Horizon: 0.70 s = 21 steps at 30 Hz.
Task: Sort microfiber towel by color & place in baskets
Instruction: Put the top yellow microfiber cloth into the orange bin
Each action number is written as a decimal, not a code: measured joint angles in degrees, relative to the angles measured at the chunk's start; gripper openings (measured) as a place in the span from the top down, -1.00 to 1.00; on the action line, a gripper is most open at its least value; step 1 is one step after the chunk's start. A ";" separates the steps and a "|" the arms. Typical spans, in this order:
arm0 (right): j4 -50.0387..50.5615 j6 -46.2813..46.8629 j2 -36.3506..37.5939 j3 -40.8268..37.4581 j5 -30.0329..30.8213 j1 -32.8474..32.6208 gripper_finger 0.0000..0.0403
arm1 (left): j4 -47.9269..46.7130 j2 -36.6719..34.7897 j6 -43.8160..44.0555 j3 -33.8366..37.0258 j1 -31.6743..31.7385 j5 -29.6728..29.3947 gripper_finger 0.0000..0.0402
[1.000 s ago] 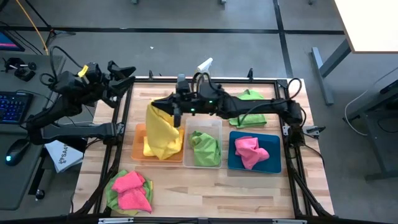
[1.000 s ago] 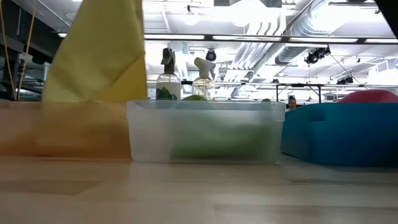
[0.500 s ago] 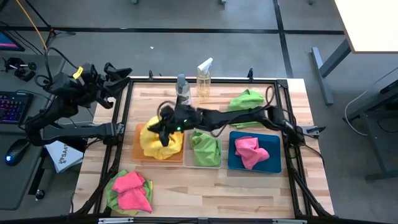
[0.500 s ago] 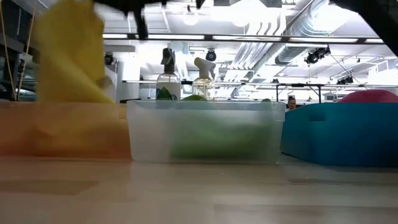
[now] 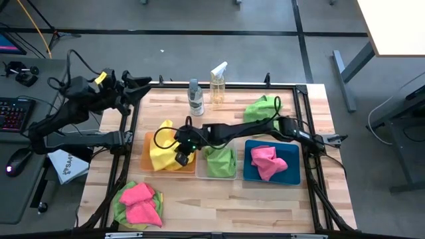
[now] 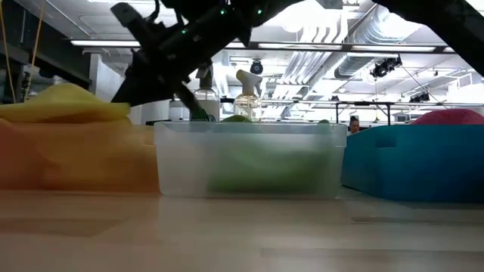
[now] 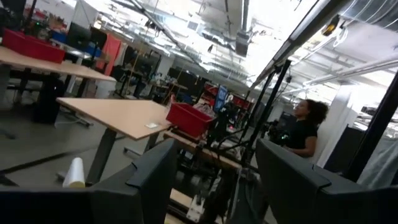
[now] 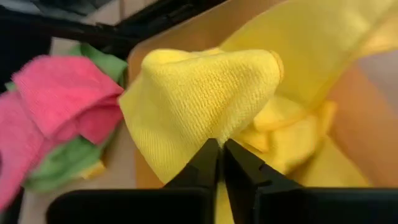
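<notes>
Right end effector [image 5: 180, 157] sits low over the orange basket [image 5: 149, 143] at mid-bench, fingers pinched together on the yellow towel [image 8: 205, 99] heaped inside it. Left end effector [image 5: 136, 85] off the bench's far-left corner, fingers apart, holding nothing.

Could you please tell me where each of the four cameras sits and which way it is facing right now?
High view: overhead, straight down; both arms, right gripper at the orange basket.
Low view: table height, level across the clear basket; right arm descending.
Left wrist view: left arm raised off-table, facing the room; own left gripper, open.
Right wrist view: looking down on the yellow towel; own fingers pinched.
Shared: yellow towel in high, low and right wrist views.
</notes>
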State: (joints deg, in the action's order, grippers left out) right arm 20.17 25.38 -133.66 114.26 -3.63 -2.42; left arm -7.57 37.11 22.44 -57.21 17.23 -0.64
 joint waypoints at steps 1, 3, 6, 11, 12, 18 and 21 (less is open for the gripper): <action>1.04 -0.56 0.40 0.00 0.21 0.00 0.83 | 0.00 0.30 -0.01 0.00 0.00 0.00 -0.04; 2.53 -1.25 1.43 0.00 0.23 0.00 0.67 | 0.03 0.93 0.34 0.00 0.00 0.00 -0.04; 6.30 -2.89 3.11 0.00 -0.56 0.07 0.40 | -0.07 1.81 0.52 0.00 -0.04 0.00 -0.04; 14.22 -6.62 5.77 0.02 -1.34 0.04 0.04 | -6.66 2.62 0.02 0.00 -0.04 -0.01 -0.04; 16.57 -7.79 6.47 0.00 -1.60 0.04 0.00 | -9.72 2.77 0.07 0.00 -0.04 -0.20 -0.04; 33.53 -12.83 12.99 0.00 2.78 0.75 -0.09 | -35.17 5.15 10.56 1.33 -0.02 -10.32 -0.04; 39.97 -13.83 17.09 0.00 8.24 1.24 -0.09 | -43.05 7.35 17.02 5.10 0.57 -12.25 -0.04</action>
State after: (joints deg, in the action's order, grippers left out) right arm 60.14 11.55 -116.56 114.26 4.61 -1.17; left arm -50.62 44.46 39.46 -52.11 17.81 -12.90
